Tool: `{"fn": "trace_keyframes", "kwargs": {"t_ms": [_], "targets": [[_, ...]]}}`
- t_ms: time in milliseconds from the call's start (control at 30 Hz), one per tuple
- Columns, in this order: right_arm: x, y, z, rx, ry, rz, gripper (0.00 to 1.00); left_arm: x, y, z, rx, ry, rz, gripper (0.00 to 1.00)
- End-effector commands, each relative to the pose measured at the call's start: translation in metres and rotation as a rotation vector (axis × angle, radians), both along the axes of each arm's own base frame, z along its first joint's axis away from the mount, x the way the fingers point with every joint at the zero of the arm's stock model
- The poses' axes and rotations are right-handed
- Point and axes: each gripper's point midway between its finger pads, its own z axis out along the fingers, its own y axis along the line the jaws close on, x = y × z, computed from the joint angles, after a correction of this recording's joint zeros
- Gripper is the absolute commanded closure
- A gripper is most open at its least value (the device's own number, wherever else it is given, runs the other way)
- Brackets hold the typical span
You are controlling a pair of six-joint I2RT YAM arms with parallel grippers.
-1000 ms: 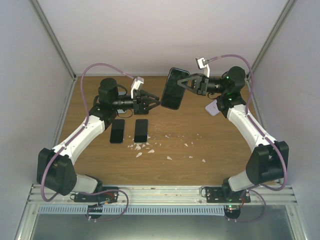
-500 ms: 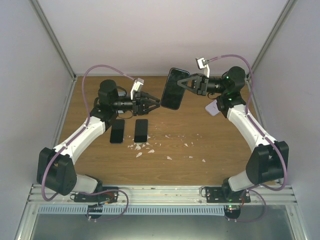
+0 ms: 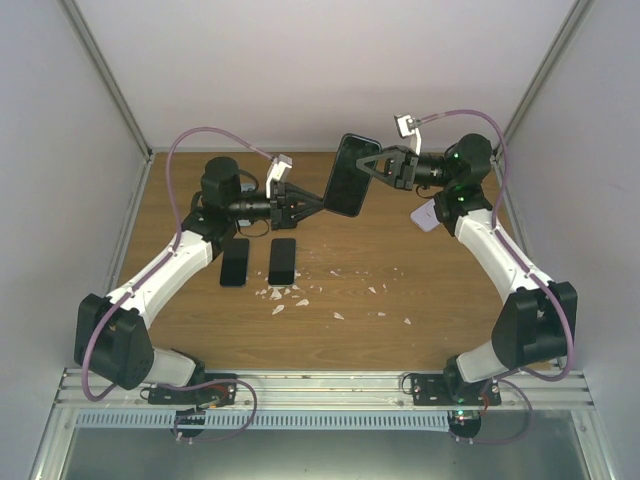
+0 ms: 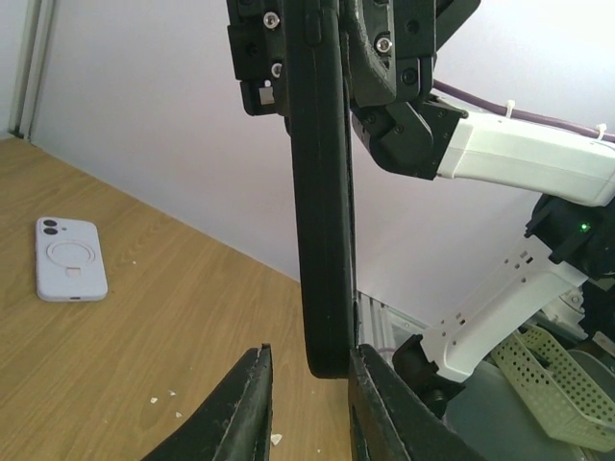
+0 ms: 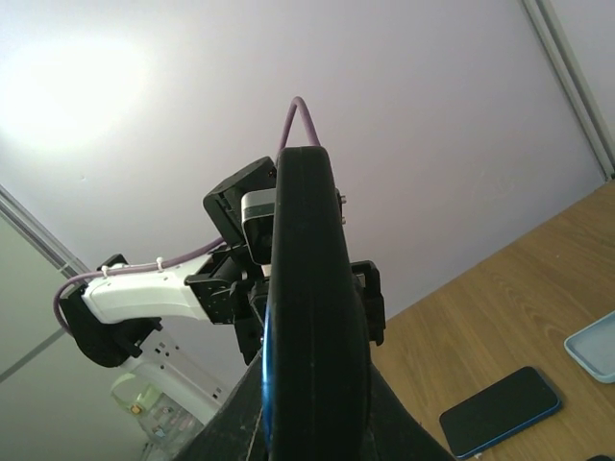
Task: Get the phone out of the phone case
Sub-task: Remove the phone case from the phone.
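Note:
A phone in a black case (image 3: 349,177) hangs in the air above the back of the table, tilted on end. My right gripper (image 3: 372,168) is shut on its upper right edge; in the right wrist view the phone (image 5: 312,288) stands edge-on between the fingers of that gripper (image 5: 312,384). My left gripper (image 3: 312,205) is open at the phone's lower left end. In the left wrist view its gripper (image 4: 309,353) straddles the bottom end of the phone (image 4: 322,192). One finger (image 4: 380,408) is close against the phone's screen side; the other finger (image 4: 245,408) stands apart from the case back.
Two dark phones (image 3: 235,262) (image 3: 283,261) lie side by side on the wooden table under the left arm. A white phone case (image 3: 428,215) lies near the right arm; it also shows in the left wrist view (image 4: 70,259). White scraps (image 3: 300,295) litter the middle.
My left gripper has stayed at the phone's lower end, and its open fingers have drawn closer together. The right gripper and phone have barely moved.

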Motion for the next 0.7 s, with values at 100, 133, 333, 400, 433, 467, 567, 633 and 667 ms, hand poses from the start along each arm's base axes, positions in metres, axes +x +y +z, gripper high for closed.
{"fn": "trace_keyframes", "kwargs": {"t_ms": [100,133,333,400,433,467,567,633,667], "targets": [[-0.033,0.001,0.024,0.044,-0.062,0.087,1.0,0.021,0.009,-0.017,0.025,0.015,0.11,0.78],[-0.035,0.001,0.025,0.049,-0.061,0.096,1.0,0.021,0.009,-0.017,0.024,0.015,0.111,0.78],[-0.054,0.007,0.03,0.049,-0.074,0.158,0.99,0.022,0.008,-0.018,0.018,0.024,0.107,0.79],[-0.061,0.01,0.032,0.048,-0.086,0.179,1.0,0.023,0.008,-0.018,0.016,0.028,0.108,0.79],[-0.063,0.011,0.032,0.046,-0.091,0.187,1.0,0.023,0.008,-0.018,0.014,0.028,0.109,0.79],[-0.065,0.012,0.032,0.043,-0.091,0.196,0.99,0.023,0.008,-0.017,0.013,0.029,0.109,0.79],[-0.069,0.014,0.032,0.041,-0.096,0.21,1.0,0.026,0.008,-0.015,0.012,0.029,0.116,0.79],[-0.071,0.017,0.031,0.039,-0.095,0.219,1.0,0.028,0.007,-0.013,0.013,0.03,0.125,0.78],[-0.072,0.018,0.03,0.039,-0.095,0.226,1.0,0.029,0.007,-0.011,0.011,0.028,0.129,0.78]]}}
